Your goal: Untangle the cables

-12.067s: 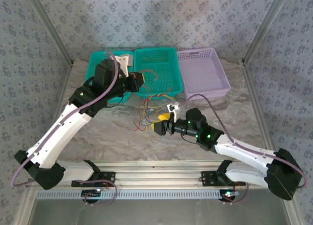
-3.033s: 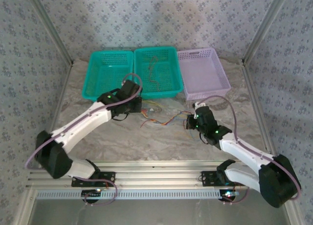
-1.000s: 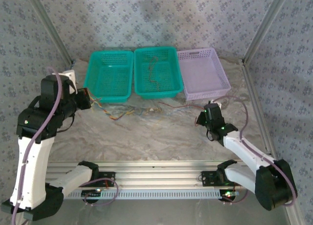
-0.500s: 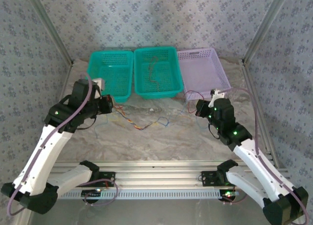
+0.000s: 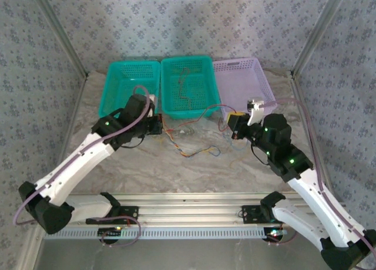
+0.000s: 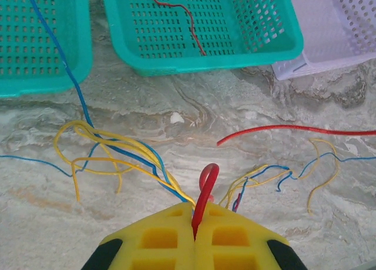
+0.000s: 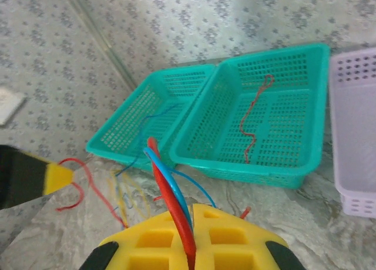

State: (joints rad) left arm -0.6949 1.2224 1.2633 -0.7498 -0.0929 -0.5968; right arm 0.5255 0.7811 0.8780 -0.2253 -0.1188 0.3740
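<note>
The cables (image 5: pixel 197 148) lie as a loose red, yellow and blue bunch on the marble table between my two grippers. My left gripper (image 5: pixel 158 125) is shut on a red cable (image 6: pixel 204 185) that loops up from its yellow fingertips (image 6: pixel 176 220). Yellow and blue strands (image 6: pixel 111 155) spread on the table just ahead of it. My right gripper (image 5: pixel 231 122) is shut on a red cable (image 7: pixel 170 199) and a blue cable (image 7: pixel 167 173) together. Another red cable (image 7: pixel 254 124) lies in the middle teal basket (image 5: pixel 187 108). A blue strand (image 6: pixel 56 47) runs into the left teal basket (image 5: pixel 111 108).
A lilac basket (image 5: pixel 263 110) stands at the back right beside the teal ones. Patterned walls close in the back and sides. A metal rail (image 5: pixel 188 199) runs along the near edge, with bare table in front of the cables.
The left gripper has come lower, still shut; the right one has moved outward to the right and closed. The cables still hang slack and bunch on the table between them.
</note>
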